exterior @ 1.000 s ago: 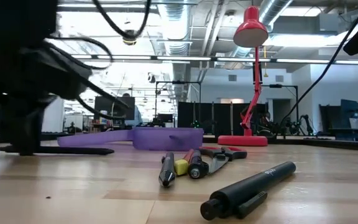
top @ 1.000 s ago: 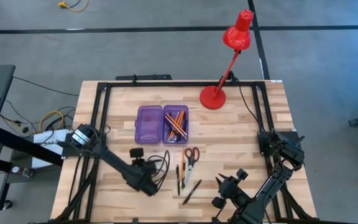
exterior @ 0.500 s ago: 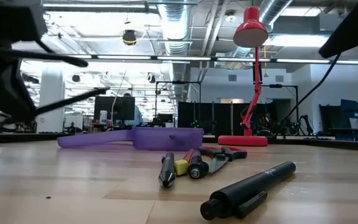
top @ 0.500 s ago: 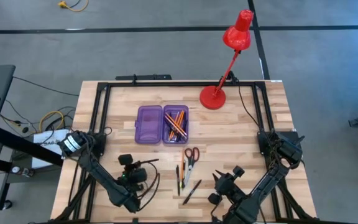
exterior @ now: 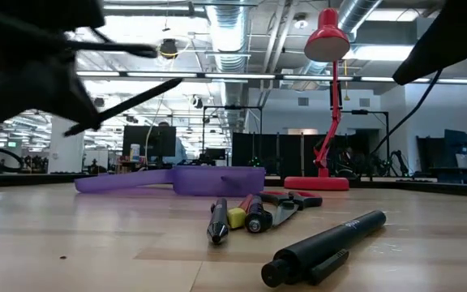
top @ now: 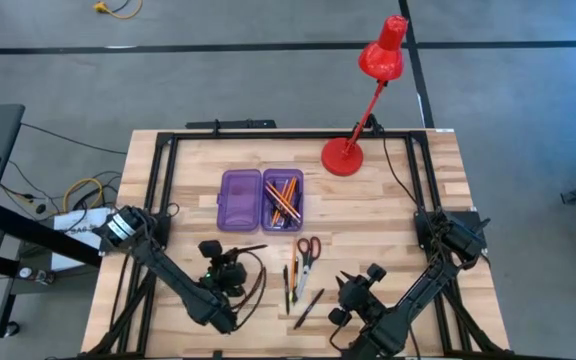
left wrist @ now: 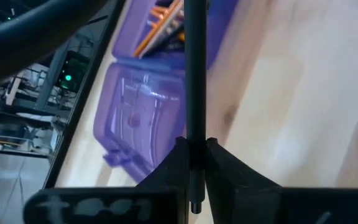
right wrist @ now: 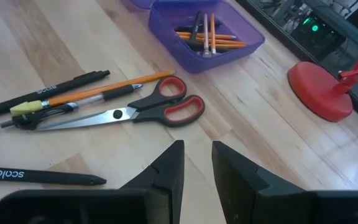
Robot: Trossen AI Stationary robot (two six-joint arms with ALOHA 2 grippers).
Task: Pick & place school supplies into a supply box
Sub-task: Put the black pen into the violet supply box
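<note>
My left gripper [left wrist: 194,146] is shut on a slim black pen [left wrist: 194,74], raised above the table's near-left part [top: 226,268]. The purple supply box [top: 260,200] lies open beyond it; its right half holds orange pencils and a dark pen [right wrist: 207,37]. The red-handled scissors [right wrist: 142,112], an orange pencil and dark pens [right wrist: 42,96] lie flat on the wood near the box. One more black pen [top: 308,308] lies nearer. My right gripper [right wrist: 196,152] is open and hovers near these [top: 346,292]. My left gripper pinches the black pen close to one end [left wrist: 194,163] between its two fingers [left wrist: 178,155]. The pen runs along the fingers and sticks out far past their tips toward the box. It is lifted clear and slants upward in the low view [exterior: 124,105].
A red desk lamp stands with its base [top: 343,155] at the far right of the table, its head leaning beyond the far edge. A black frame [top: 268,136] runs around the tabletop. Bare wood shows left of the box and along the near edge.
My left gripper, low at the table a second ago, has risen with the pen, which now slants up in the air. It drew back toward the near-left, then came a little toward the box. My right gripper has edged left toward the loose pens.
</note>
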